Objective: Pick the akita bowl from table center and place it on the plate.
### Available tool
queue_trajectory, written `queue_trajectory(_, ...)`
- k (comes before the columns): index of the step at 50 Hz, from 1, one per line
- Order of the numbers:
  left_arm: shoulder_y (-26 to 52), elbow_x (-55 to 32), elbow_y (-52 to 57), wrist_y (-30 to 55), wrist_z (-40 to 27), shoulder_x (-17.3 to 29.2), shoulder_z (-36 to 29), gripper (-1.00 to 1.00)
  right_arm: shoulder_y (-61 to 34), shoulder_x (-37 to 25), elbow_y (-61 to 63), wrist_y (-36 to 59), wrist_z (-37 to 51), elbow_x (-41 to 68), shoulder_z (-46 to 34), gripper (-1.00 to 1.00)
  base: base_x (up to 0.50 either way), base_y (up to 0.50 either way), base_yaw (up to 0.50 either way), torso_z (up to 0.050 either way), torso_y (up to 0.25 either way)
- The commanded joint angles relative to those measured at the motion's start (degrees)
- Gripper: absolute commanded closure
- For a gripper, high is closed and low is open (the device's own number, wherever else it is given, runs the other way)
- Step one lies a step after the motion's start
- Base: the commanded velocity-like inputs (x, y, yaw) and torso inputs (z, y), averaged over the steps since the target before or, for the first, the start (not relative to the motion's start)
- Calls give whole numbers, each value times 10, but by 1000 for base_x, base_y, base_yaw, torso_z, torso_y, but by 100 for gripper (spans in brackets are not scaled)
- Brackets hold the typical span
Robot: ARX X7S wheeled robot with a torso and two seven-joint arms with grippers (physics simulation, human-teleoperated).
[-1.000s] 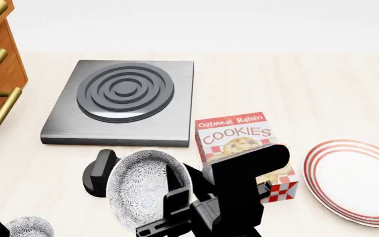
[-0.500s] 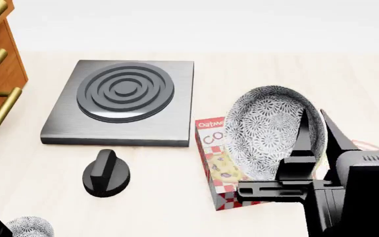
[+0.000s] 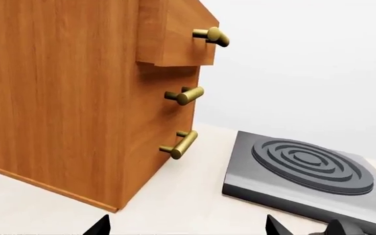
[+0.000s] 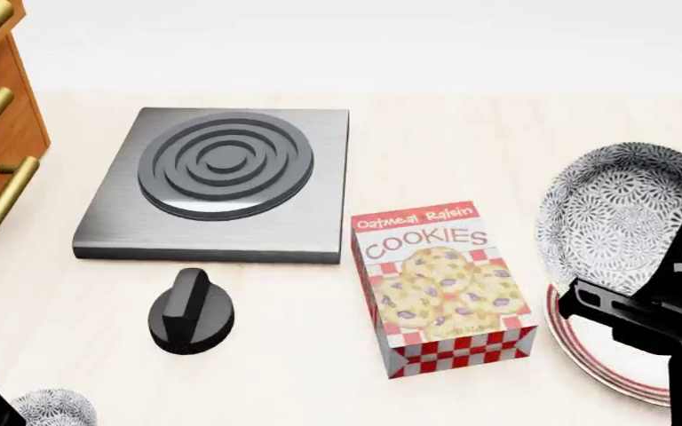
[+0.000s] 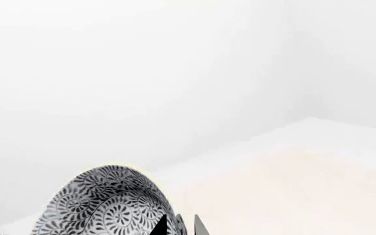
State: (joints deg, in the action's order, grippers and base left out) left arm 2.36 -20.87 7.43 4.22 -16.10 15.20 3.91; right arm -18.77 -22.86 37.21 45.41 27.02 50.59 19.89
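Speckled akita bowl (image 4: 625, 222) — tilted, mouth toward the camera — above the red-ringed plate (image 4: 590, 351), mostly hidden

The akita bowl (image 5: 103, 203) shows in the lower left part of the right wrist view, its grey-black floral speckle facing the camera. Two dark fingertips (image 5: 160, 226) of the right gripper (image 5: 178, 226) pinch its rim. Beyond lie pale table (image 5: 293, 181) and white wall.

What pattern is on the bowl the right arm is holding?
The akita bowl is white with a fine grey-black floral speckle, clearest in the head view.
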Motion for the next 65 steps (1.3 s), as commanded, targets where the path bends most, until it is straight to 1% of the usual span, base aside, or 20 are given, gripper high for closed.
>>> queue_trajectory(1, -2, -4, -1, -3, -1, 1, 0, -100, -19, 3, -60, 37, 20, 52, 29, 100, 0, 0, 0, 0, 0)
queue_trajectory(15, -2, -6, -1, -4, -3, 3, -2, -100, -18, 1, -61, 35, 21, 53, 27, 100, 0, 0, 0, 0, 0)
queue_trajectory(16, -2, -6, -3, -6, -2, 3, -3, -100, -37, 12, -88, 59, 34, 123, 52, 100, 0, 0, 0, 0, 0)
queue_trajectory(18, -1, -7, -1, -3, -3, 3, -4, -100, -59, 11, -116, 80, 53, 169, 68, 100, 0, 0, 0, 0, 0)
queue_trajectory(19, 0, -8, 0, -3, -3, 3, -4, -100, -84, 13, -152, 102, 84, 219, 83, 100, 0, 0, 0, 0, 0)
queue_trajectory(21, -1, -8, -1, -6, -2, 3, -4, -100, -111, 14, -188, 115, 108, 255, 94, 100, 0, 0, 0, 0, 0)
queue_trajectory(24, -2, -13, -1, -13, 3, 2, -3, -100, -172, 15, -267, 127, 168, 312, 112, 100, 0, 0, 0, 0, 0)
queue_trajectory(27, -5, -28, 2, -22, 10, 0, 3, -100, -206, 11, -304, 127, 190, 324, 113, 100, 0, 0, 0, 0, 0)
queue_trajectory(31, -12, -56, 6, -45, 29, -4, 16, -100, -230, 9, -332, 124, 219, 328, 115, 100, 0, 0, 0, 0, 0)
queue_trajectory(34, -15, -69, 11, -44, 34, -2, 19, -100, -246, 0, -351, 124, 231, 324, 111, 100, 0, 0, 0, 0, 0)
queue_trajectory(37, -12, -60, 6, -42, 28, -3, 15, -100, -261, -10, -371, 135, 243, 329, 104, 100, 0, 0, 0, 0, 3)
queue_trajectory(46, -13, -59, 9, -41, 20, -2, 15, -100, -306, -59, -444, 190, 279, 295, 34, 100, 0, 0, 0, 0, 0)
queue_trajectory(49, -15, -59, 9, -42, 20, -2, 15, -100, -315, -64, -460, 191, 281, 283, 22, 100, 0, 0, 0, 0, 0)
queue_trajectory(58, -18, -61, 11, -46, 23, 2, 14, -100, -348, -73, -481, 206, 333, 265, -4, 100, 0, 0, 0, 0, 0)
queue_trajectory(62, -24, -59, 15, -60, 34, 3, 11, -100, -364, -72, -493, 197, 329, 252, -13, 100, 0, 0, 0, 0, 3)
queue_trajectory(65, -24, -58, 14, -61, 29, 3, 13, -100, -372, -71, -500, 191, 321, 244, -20, 100, 0, 0, 0, 0, -250)
